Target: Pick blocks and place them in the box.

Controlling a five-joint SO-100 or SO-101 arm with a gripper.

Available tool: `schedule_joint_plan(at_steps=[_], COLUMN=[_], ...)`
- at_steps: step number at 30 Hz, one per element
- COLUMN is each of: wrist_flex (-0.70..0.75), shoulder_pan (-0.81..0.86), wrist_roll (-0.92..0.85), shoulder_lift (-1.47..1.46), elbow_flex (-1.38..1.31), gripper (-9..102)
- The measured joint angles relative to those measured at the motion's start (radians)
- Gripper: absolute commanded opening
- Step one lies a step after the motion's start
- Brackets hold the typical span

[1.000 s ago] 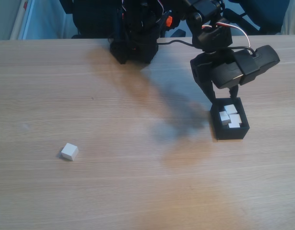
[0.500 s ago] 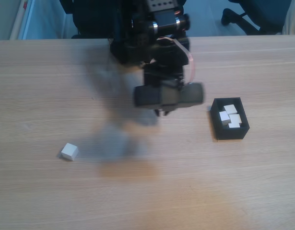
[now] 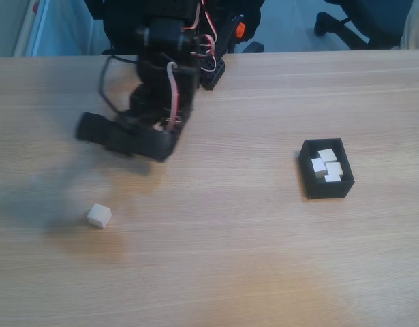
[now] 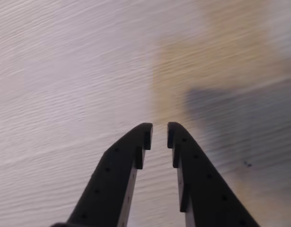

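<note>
A single pale block [image 3: 99, 215] lies on the wooden table at the left in the fixed view. The black box [image 3: 310, 178] sits at the right with four blocks [image 3: 328, 165] inside it. My gripper [image 3: 93, 133] is blurred with motion and hangs over the table's left part, up and slightly right of the loose block and apart from it. In the wrist view the gripper [image 4: 160, 135] has its black fingers [image 4: 121, 161] a narrow gap apart, with nothing between them and only bare wood below.
The arm's black base [image 3: 175, 41] stands at the table's far edge, with cables hanging from it. A dark office chair base [image 3: 352, 17] is on the floor behind the table at the right. Open wood lies between the loose block and the box.
The arm has swung from above the box at the right, across the middle, to the left side of the table. The blocks and the box have not moved.
</note>
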Motion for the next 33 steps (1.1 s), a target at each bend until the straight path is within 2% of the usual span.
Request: schedule_joint_plan(at_steps=[11,21,33], wrist_flex=[-0.117,-0.175,-0.295], shoulder_pan=[0.201,0.221,0.199], wrist_roll=[-0.218,-0.186,-0.166], shoulder_lift=[-0.161,-0.345,-0.403], elbow_flex=[-0.015,-0.195,-0.219], gripper=[2,9,14])
